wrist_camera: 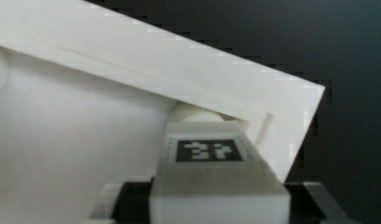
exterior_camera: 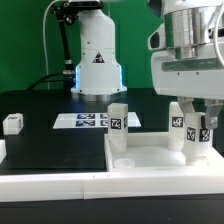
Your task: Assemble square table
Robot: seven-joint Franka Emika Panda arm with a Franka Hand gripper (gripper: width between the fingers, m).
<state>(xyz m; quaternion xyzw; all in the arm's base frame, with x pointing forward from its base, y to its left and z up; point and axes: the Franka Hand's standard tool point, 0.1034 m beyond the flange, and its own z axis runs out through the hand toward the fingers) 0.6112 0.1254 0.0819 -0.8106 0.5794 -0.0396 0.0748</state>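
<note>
1. Your gripper [exterior_camera: 192, 127] is down over a table leg [exterior_camera: 189, 141], with one finger on each side of it.
2. I can't tell whether the fingers are clamped on the leg or have let go. The wrist view is too blurry along the leg's [wrist_camera: 213, 168] sides.
3. That leg stands upright on the square table top [exterior_camera: 150, 162], at the corner on the exterior view's right. The wrist view also shows it right at a corner of the top [wrist_camera: 62, 130].
4. A second leg [exterior_camera: 118, 122] stands upright on the top, toward the exterior view's left, well apart from the first.
5. The marker board [exterior_camera: 85, 121] lies flat behind the top, and a small white tagged part [exterior_camera: 13, 123] sits alone on the black table far to the exterior view's left.
</note>
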